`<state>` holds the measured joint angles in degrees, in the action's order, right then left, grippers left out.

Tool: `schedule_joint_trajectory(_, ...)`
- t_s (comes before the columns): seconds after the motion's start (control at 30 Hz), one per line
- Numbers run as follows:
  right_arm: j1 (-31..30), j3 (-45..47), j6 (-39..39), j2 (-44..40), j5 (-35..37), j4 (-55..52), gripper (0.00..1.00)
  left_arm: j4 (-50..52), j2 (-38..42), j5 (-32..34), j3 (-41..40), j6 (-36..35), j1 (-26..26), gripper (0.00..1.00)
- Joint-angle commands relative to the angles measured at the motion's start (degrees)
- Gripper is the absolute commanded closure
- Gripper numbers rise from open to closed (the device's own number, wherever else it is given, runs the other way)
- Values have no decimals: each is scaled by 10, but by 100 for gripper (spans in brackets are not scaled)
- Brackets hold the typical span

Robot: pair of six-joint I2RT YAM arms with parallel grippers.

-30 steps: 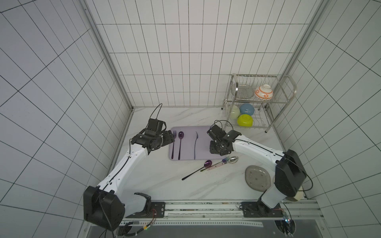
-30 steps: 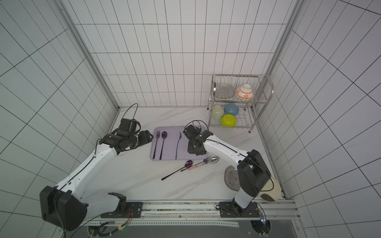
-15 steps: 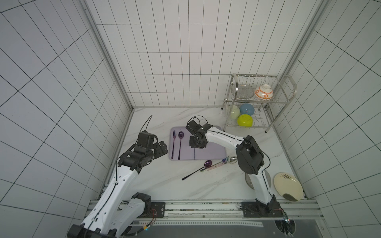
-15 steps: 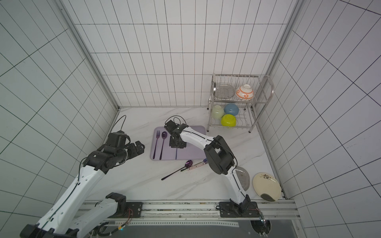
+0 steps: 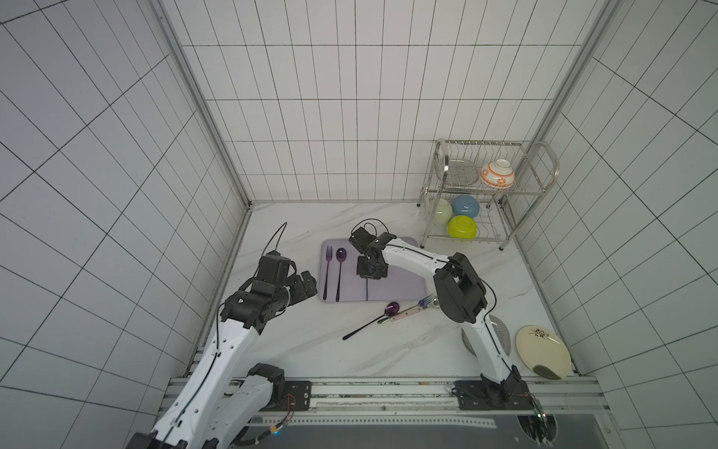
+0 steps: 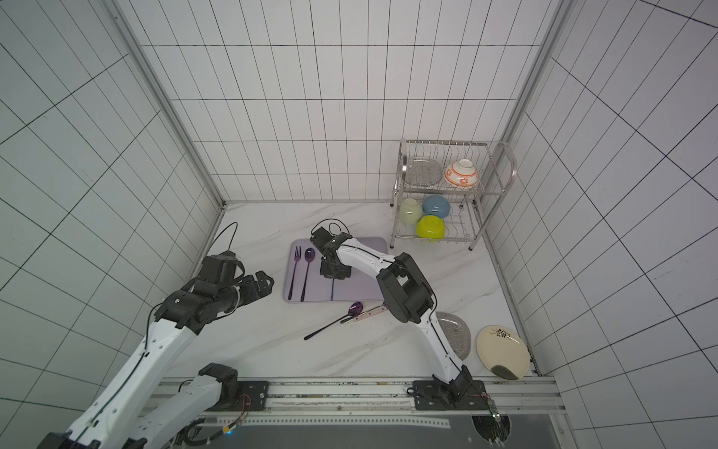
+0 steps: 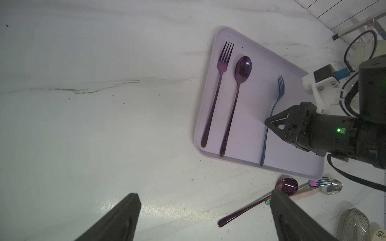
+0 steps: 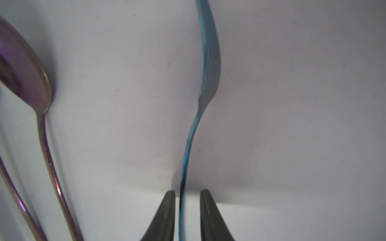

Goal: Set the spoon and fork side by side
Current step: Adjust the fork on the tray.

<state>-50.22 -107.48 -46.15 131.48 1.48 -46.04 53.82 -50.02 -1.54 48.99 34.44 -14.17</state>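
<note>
blue fork [image 8: 193, 127]: lies flat mid-tray, slim handle, tines toward the back wall
right gripper [image 8: 188, 192]: fingers astride the fork's handle, a sliver of gap either side (not yet pinching)
tray [image 5: 404, 287]: lavender; also holds purple fork [image 7: 216, 98] and purple spoon [image 7: 235, 104], parallel, just beside each other
left gripper [image 7: 204, 217]: spread wide, empty, above the table beside the tray
table heap: second purple spoon [image 7: 287, 186], iridescent fork [image 7: 319, 182], silver spoon [image 7: 333, 186], crossed
rack [image 5: 481, 144]: top shelf one patterned bowl [image 5: 497, 175], one glass dish [image 5: 458, 173]; lower shelf three bowls
count: three forks, three spoons, four bowls, cream plate [image 5: 542, 350] and glass plate [image 5: 501, 334] loose
</note>
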Motion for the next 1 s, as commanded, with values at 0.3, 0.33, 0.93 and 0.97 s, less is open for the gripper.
schedule_joint_trajectory(0.3,12,-10,4,29,-18,-8,93,-13,3,-10,-6,-13,3,2)
schedule_joint_trajectory(0.33,14,-4,8,24,-25,3,95,-14,3,-11,-6,-13,2,2)
schedule_joint_trajectory(0.93,75,264,-12,-118,-331,449,100,-18,-13,-24,-2,-14,3,2)
schedule_joint_trajectory(0.97,75,267,-18,-112,-340,458,100,-17,-14,-25,-2,-14,3,2)
